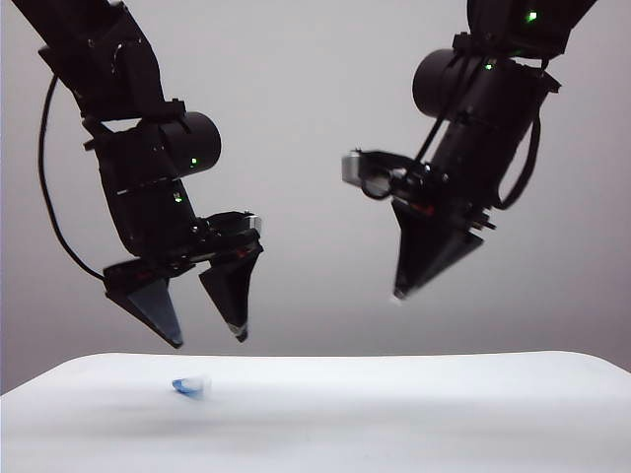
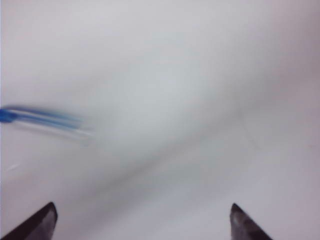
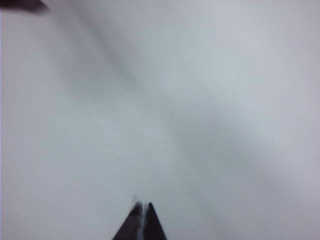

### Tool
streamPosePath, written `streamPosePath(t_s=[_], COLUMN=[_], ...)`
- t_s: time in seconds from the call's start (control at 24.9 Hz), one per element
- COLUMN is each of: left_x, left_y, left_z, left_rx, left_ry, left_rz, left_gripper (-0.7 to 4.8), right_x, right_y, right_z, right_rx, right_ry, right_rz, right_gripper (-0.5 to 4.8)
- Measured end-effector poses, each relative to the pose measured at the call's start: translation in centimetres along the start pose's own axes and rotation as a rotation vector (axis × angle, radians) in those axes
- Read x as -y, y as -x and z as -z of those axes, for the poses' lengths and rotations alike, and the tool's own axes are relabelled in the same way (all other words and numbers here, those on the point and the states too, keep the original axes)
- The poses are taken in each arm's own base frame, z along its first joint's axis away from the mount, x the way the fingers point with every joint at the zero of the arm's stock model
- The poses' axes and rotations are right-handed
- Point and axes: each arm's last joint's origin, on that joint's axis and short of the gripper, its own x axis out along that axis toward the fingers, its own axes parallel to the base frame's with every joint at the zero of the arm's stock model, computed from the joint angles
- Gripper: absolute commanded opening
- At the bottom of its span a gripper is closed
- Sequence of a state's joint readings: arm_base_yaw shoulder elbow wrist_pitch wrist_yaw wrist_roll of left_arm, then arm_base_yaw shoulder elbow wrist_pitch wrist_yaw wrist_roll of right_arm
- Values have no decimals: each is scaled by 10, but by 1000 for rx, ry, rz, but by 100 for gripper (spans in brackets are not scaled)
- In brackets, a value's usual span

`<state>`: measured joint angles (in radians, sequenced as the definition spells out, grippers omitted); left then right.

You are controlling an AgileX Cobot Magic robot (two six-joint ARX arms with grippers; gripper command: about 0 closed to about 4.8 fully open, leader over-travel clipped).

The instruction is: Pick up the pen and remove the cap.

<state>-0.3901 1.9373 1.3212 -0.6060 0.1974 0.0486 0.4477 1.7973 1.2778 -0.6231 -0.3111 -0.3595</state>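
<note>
White table (image 1: pixel 414 414) holds the blue cap (image 1: pixel 190 385) at lower left, light and slippery, best pinched across its middle; left gripper (image 1: pixel 209 335) gapes above it, right gripper (image 1: pixel 398 294) clenched at right.

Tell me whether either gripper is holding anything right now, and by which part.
Nothing is held. The left gripper hangs open above a blurred blue object lying on the table. The right gripper, raised, has shut jaws.

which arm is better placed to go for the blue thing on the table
Left. The open left gripper hangs just above the small translucent blue piece on the white table; the right gripper is shut, farther away.
</note>
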Motion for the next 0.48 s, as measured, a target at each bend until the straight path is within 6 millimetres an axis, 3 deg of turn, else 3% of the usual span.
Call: streamPosePath(t_s=[0.08, 0.2, 0.32, 0.48], left_x=[1, 7, 11, 7], left_y=[7, 44, 68, 73], left_z=[1, 5, 13, 40], left_rx=[-6, 66, 142, 150], left_ry=[1, -9, -3, 15], left_rz=[-35, -81, -157, -261], left_gripper=[479, 474, 454, 428], right_x=[1, 11, 20, 29], right_y=[-3, -3, 0, -2], right_z=[5, 8, 9, 16], right_rx=[-18, 17, 56, 92], right_ry=[-27, -139, -194, -256], right_rz=[20, 32, 47, 67], right_gripper=[20, 20, 20, -3])
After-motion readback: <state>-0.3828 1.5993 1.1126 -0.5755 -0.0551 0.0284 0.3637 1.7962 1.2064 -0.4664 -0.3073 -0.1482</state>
